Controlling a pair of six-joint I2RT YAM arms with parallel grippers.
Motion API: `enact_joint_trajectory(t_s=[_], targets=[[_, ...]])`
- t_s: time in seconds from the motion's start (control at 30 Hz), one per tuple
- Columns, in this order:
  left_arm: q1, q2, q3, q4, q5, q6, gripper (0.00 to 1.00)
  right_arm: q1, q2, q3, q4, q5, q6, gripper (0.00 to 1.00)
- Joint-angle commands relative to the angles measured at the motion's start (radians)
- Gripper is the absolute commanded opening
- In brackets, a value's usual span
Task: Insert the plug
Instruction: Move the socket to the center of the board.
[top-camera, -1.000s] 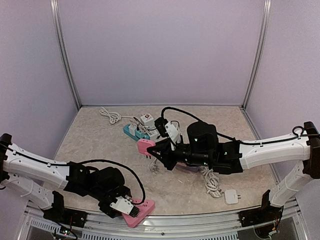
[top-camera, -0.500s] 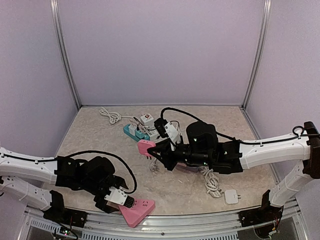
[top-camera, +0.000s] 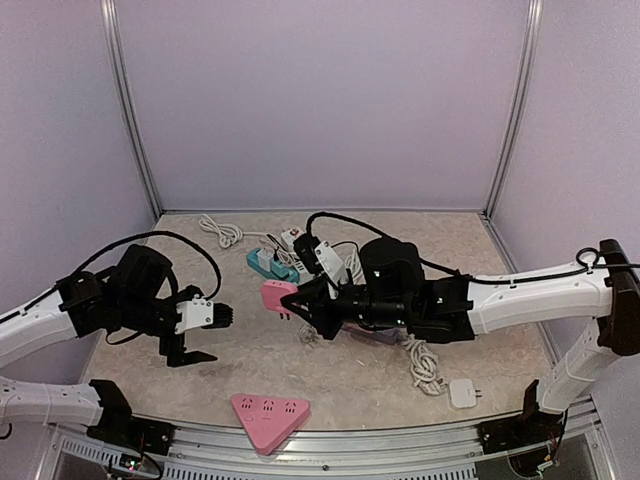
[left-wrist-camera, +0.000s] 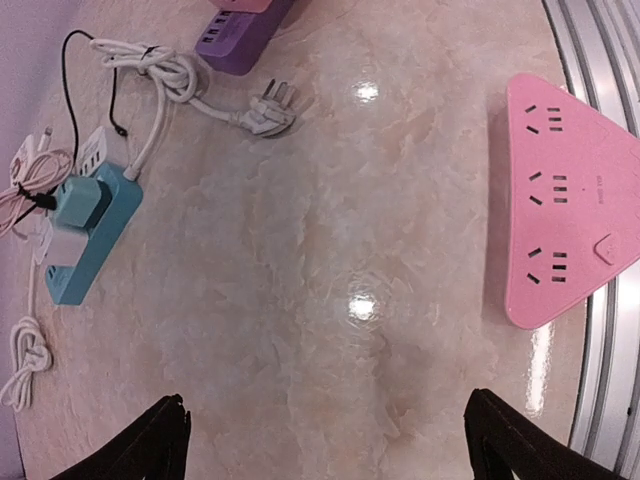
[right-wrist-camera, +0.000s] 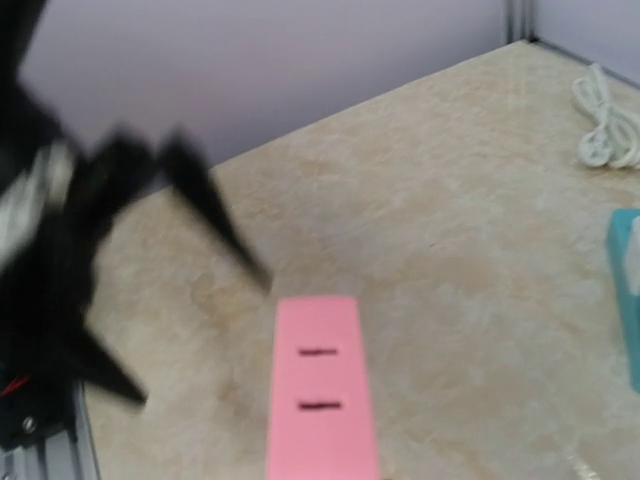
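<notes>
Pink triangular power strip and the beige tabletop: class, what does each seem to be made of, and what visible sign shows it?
Pink triangular power strip: probably moulded plastic with a smooth satin finish; uniform colour, rounded corners, crisp socket slots.
Beige tabletop: polished stone or a marble-patterned laminate, the look leaves it open; cloudy veining and bright lamp reflections.

1. The surface (left-wrist-camera: 300, 330) looks like polished beige marble, glossy, with lamp glare on it.
2. The pink triangular power strip (left-wrist-camera: 565, 200) is smooth satin plastic.
3. The pink straight power strip (right-wrist-camera: 318, 390) is smooth matt plastic.
4. The rail (left-wrist-camera: 610, 60) is ribbed bare metal.
</notes>
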Motion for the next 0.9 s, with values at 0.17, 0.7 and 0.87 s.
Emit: enact_joint_trajectory(t_s=[0.17,0.7,0.87], targets=[[0.247,-0.002,0.163,-0.305,0.072,-0.223,0.93,0.038,0.071,0.01,0.035,-0.107,0.019,0.0],[0.234,-0.409,-0.089,0.051,0.618,-0.307,0.89,0.143,0.286,0.047,0.325,-0.212,-0.038,0.0],[0.219,-0.384,-0.162,0.024,0.709,-0.192,0.86,0.166,0.315,-0.009,0.46,-0.239,-0.03,0.0]])
